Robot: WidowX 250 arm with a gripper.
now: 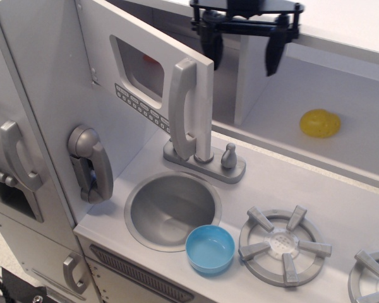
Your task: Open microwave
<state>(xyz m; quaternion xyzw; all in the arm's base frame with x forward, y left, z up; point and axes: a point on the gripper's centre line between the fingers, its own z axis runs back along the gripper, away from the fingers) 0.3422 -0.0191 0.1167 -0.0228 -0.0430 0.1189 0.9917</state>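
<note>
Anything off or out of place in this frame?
Nothing damaged or spilled. The microwave door stands swung open, the hand open above it holding nothing. A blue bowl sits on the sink rim, overlapping it slightly.
</note>
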